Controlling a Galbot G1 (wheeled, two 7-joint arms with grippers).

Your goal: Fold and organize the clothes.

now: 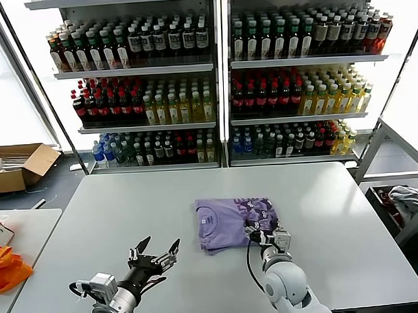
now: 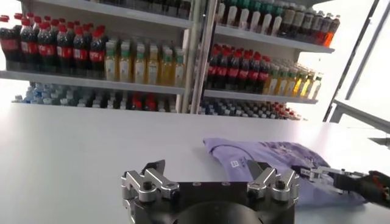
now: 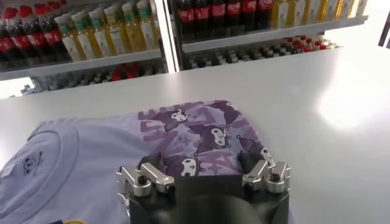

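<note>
A folded lavender T-shirt [image 1: 228,221] lies on the white table [image 1: 128,200], right of centre. Its dark purple graphic [image 3: 201,134] and neck label [image 3: 30,163] face up. My right gripper [image 1: 265,234] is open over the shirt's near right edge, and in the right wrist view [image 3: 201,161] its fingers are spread over the printed part. My left gripper [image 1: 156,256] is open and empty above bare table, left of the shirt. In the left wrist view [image 2: 206,169] the shirt [image 2: 274,159] lies ahead, with the right gripper [image 2: 329,175] at its edge.
Shelves of bottles [image 1: 220,80] stand behind the table. A cardboard box [image 1: 17,166] is on the floor at the left. An orange cloth [image 1: 7,266] lies on a side table. A cart with cloth [image 1: 403,198] is at the right.
</note>
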